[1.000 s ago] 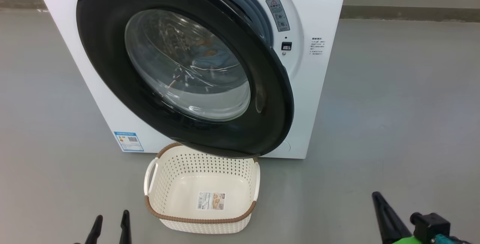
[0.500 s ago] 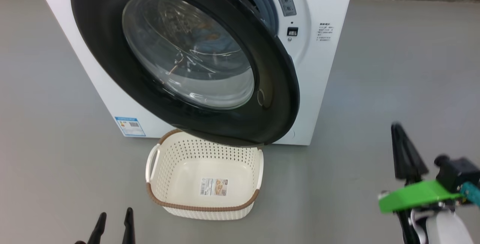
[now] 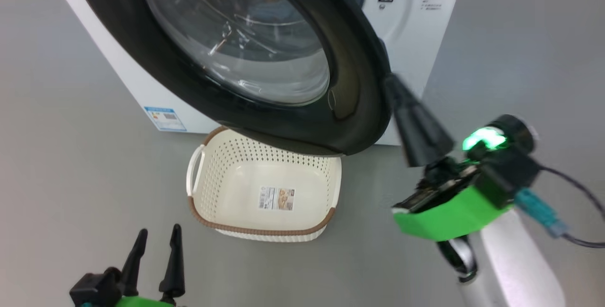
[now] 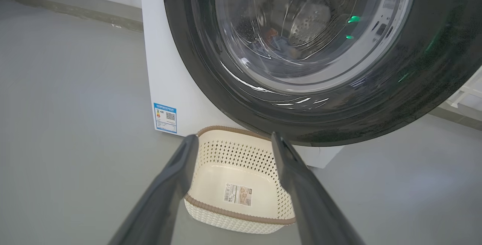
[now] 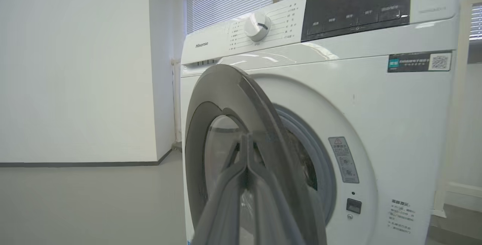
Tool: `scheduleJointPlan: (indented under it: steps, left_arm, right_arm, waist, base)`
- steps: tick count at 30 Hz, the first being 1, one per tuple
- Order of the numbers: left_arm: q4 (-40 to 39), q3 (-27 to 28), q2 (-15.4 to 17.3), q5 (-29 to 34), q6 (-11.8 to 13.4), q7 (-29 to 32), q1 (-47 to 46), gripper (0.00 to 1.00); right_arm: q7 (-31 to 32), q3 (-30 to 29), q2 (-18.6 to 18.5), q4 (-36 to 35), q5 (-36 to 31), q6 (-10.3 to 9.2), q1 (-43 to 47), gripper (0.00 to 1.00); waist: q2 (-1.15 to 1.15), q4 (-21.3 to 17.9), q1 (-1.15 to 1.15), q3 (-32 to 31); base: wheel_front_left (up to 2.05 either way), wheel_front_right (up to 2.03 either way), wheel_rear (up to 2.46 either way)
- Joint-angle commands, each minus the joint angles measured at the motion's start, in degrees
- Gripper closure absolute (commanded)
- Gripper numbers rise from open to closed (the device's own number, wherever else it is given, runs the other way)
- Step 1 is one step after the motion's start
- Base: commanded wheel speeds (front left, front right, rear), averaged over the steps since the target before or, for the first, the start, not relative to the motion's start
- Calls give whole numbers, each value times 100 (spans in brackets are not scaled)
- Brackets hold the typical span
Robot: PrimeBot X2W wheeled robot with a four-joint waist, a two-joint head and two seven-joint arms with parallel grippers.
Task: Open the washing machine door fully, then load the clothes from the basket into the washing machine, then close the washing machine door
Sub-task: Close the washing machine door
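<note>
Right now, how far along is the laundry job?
Loading looks done: the basket is empty, and clothes show through the door glass, inside the machine. In hand: the shut right end effector is at the door's free edge; the door stands ajar. Left: shutting it. The left end effector hangs open, low.
</note>
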Motion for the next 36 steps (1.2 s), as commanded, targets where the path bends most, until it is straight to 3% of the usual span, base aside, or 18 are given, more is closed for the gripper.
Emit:
scheduleJointPlan:
  steps: [1,7,16,36]
  left_arm:
    - [-105,154,85,-81,-17,-70,-218,0]
    - [-42,-70,79,-173,-17,-70,-496,0]
    - [-84,-347,76,-468,-17,-70,-715,0]
    - [-259,-488,76,-603,-17,-70,-872,0]
  right_arm:
    - [-26,316,-20,-41,-8,-6,-201,100]
    - [-26,664,-116,565,76,-6,-312,100]
    - [-26,415,-71,1115,113,-6,-516,100]
    - [-26,-1,-105,1317,4,-6,-971,100]
  waist:
    - [0,121,0,175]
    - [0,289,0,350]
    - [0,487,0,583]
    - [0,629,0,1129]
  base:
    - [0,0,0]
    - [0,0,0]
    - [0,0,0]
    - [0,0,0]
